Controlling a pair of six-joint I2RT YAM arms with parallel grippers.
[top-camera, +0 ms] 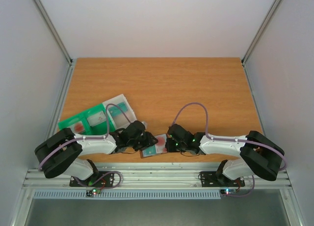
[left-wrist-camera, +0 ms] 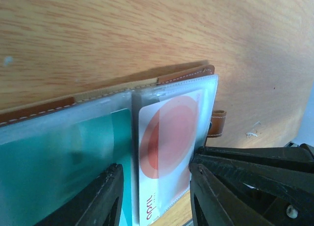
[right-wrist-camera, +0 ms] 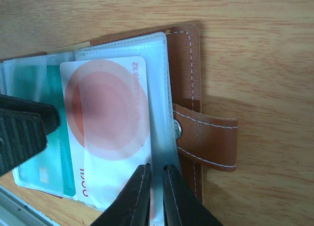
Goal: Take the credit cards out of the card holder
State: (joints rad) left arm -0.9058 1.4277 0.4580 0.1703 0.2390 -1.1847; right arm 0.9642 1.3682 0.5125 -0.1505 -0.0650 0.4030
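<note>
The card holder lies open near the table's front edge, between my two grippers. Its brown edge shows in the left wrist view and in the right wrist view. A white credit card with a red circle sits in a clear sleeve, also visible in the right wrist view. A teal card lies in the sleeve beside it. My left gripper is open, its fingers straddling the white card. My right gripper is shut on the clear sleeve's edge next to the white card.
A flat green tray lies at the left with a card-like piece on it, and a translucent box sits to the right of it. The holder's brown snap strap sticks out on the side. The table's front edge is just below the holder.
</note>
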